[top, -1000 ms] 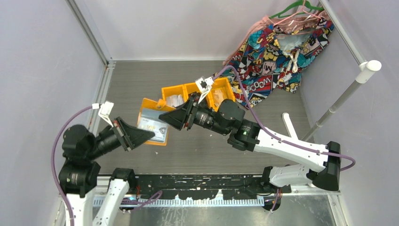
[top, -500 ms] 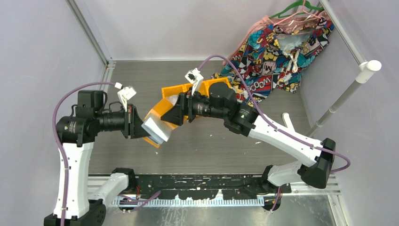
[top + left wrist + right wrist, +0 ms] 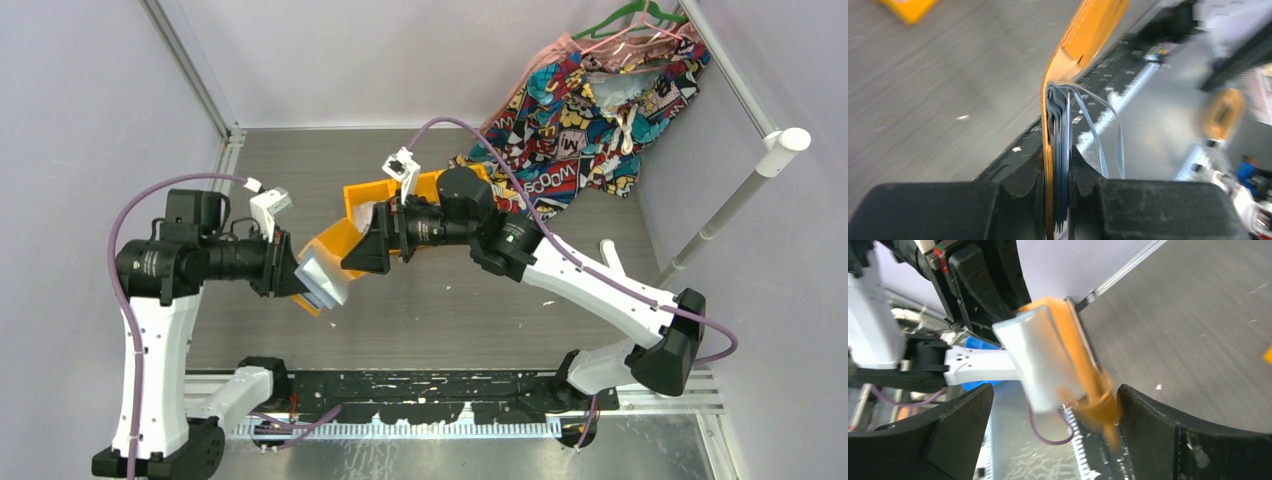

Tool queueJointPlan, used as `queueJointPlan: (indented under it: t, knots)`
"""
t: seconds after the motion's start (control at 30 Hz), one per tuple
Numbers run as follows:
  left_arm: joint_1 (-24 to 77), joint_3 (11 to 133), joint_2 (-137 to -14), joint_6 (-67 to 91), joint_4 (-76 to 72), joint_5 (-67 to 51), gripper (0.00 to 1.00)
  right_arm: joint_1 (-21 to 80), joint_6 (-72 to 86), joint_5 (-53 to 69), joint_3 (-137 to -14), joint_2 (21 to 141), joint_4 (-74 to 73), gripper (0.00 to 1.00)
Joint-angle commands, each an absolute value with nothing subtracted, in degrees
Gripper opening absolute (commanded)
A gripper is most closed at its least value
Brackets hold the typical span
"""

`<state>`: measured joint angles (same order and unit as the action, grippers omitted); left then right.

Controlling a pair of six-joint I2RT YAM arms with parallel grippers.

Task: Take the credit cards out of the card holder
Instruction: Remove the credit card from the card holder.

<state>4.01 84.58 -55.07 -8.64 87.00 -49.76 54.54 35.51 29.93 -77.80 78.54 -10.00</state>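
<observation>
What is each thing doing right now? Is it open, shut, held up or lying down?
card holder: held up off the table, pinched at one edge, pockets bulging.
left hand: shut on the card holder.
right hand: open, pointed at the card holder, not gripping.
orange bin trays: resting on the table.
comic-print garment: hanging from hangers.

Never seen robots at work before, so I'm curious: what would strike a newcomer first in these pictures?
First, the orange card holder, clamped in the left pincer and held up off the grey table, left of centre. The right pincer gapes open, facing it. Then the loud comic-print cloth in the far right corner.
</observation>
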Motion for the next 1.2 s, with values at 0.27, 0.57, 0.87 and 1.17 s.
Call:
queueJointPlan:
  t: [0.27, 0.57, 0.87, 1.17]
  knots:
    - [13.2, 96.4, -69.3, -24.7, 87.3, 2.0, 0.00, 55.7, 27.7, 2.0, -65.0, 75.1, 9.3, 1.00]
    - [16.7, 95.6, -68.8, -24.4, 91.1, 1.3, 0.00, 62.3, 20.7, -2.6, -64.0, 80.0, 16.7, 1.00]
    - [16.8, 99.1, -69.0, -23.1, 95.5, -8.0, 0.00, 67.7, 18.0, -6.2, -66.0, 84.2, 22.1, 0.99]
    - [16.8, 104.2, -67.9, -24.3, 101.9, -22.1, 0.00, 68.5, 15.6, -14.4, -64.3, 85.1, 24.1, 1.00]
